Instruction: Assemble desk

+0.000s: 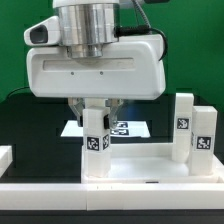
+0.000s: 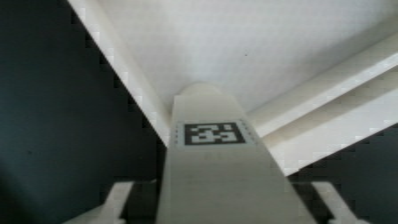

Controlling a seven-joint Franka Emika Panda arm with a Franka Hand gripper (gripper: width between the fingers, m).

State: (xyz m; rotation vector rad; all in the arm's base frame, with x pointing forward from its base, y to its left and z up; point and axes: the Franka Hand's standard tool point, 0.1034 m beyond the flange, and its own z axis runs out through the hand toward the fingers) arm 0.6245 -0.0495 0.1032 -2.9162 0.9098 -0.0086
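The white desk tabletop point(image 1: 140, 162) lies flat near the front of the table. Three short square tagged legs stand upright on it. Two of them point(image 1: 183, 122) point(image 1: 203, 142) are on the exterior view's right. The third leg point(image 1: 96, 145) is toward the exterior view's left, straight under my gripper point(image 1: 96, 115). In the wrist view this leg point(image 2: 217, 140) runs up between my fingers point(image 2: 128, 205). My gripper point(image 2: 222, 205) is closed on it. The tabletop's rimmed surface point(image 2: 231, 50) lies beyond the leg.
The marker board point(image 1: 125, 128) lies flat on the black table behind the legs. A low white rail point(image 1: 110, 192) runs along the front edge, and a white block point(image 1: 5, 155) sits at the exterior view's left. A green wall stands behind.
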